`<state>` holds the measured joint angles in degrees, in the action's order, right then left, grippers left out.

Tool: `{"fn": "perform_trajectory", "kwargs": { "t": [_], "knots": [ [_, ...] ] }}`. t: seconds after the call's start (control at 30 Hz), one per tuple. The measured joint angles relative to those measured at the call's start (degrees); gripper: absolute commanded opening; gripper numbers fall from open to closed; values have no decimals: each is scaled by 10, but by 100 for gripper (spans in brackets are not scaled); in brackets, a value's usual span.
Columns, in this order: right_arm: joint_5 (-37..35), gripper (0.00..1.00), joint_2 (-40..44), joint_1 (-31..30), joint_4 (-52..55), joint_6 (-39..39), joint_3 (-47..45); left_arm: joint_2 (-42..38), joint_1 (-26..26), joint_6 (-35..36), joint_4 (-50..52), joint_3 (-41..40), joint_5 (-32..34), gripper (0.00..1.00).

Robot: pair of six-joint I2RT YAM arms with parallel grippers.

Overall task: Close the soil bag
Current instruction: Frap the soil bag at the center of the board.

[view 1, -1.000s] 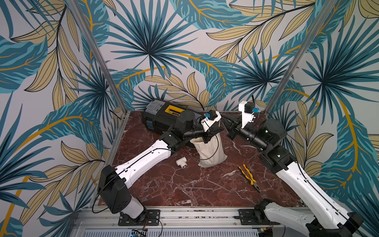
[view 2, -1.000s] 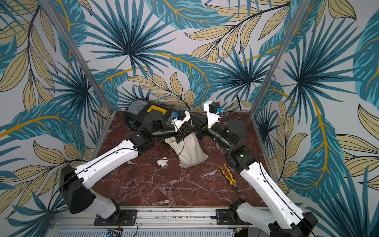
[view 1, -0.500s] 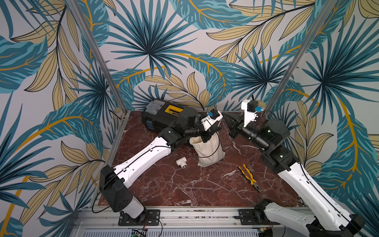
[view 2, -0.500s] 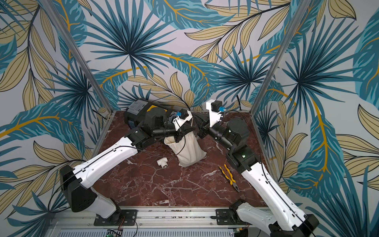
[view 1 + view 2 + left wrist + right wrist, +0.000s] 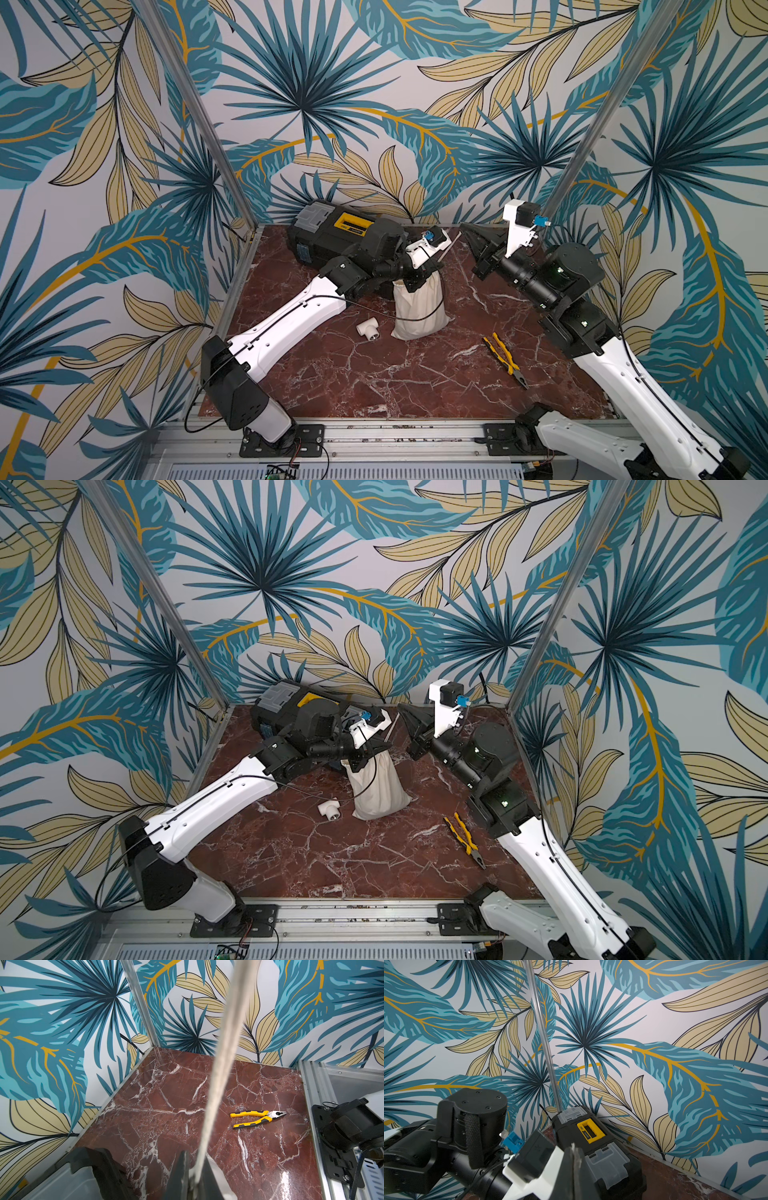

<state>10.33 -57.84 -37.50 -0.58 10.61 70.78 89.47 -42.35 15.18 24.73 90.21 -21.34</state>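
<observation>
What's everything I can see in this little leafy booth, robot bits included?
soil bag: 1, cream cloth, standing mid-table.
drawstring cord: 1, pale, taut, running from the bag's mouth.
toolbox: 1, black with yellow, back of table.
pipe tee: 1, white, beside the bag.
pliers: 1, yellow-black handles, right of the bag.
table: 1, red-brown marble.
walls: teal-and-tan leaf print, around the table.
left hand: 1, black, shut at the bag's mouth.
right hand: 1, black, shut on the cord.
left arm, right arm: white and black, from the front rail.

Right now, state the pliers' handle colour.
Yellow-and-black handles on the metal pliers; clearest in left wrist view.
</observation>
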Motion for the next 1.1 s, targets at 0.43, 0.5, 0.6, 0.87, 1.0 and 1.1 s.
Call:
{"fn": "perform_trajectory", "kwargs": {
  "t": [0.43, 0.5, 0.6, 0.87, 1.0, 1.1],
  "knots": [
    [-30, 0, -1, -2, 29, -7, 19, -14, -2, 26, 50, 9, 49, 12],
    [-32, 0, -1, -2, 35, -10, 25, -15, -2, 28, 52, 9, 54, 12],
    [-37, 0, -1, -3, 40, -12, 32, -15, -3, 32, 57, 9, 62, 13],
    [-55, 0, -15, -4, 76, -27, 85, -23, -4, 35, 77, 9, 81, 13],
    [-66, 0, -26, -4, 94, -38, 115, -28, -4, 37, 87, 9, 90, 14],
    [-73, 0, -35, -4, 103, -45, 128, -31, -4, 40, 96, 9, 99, 13]
  ]
}}
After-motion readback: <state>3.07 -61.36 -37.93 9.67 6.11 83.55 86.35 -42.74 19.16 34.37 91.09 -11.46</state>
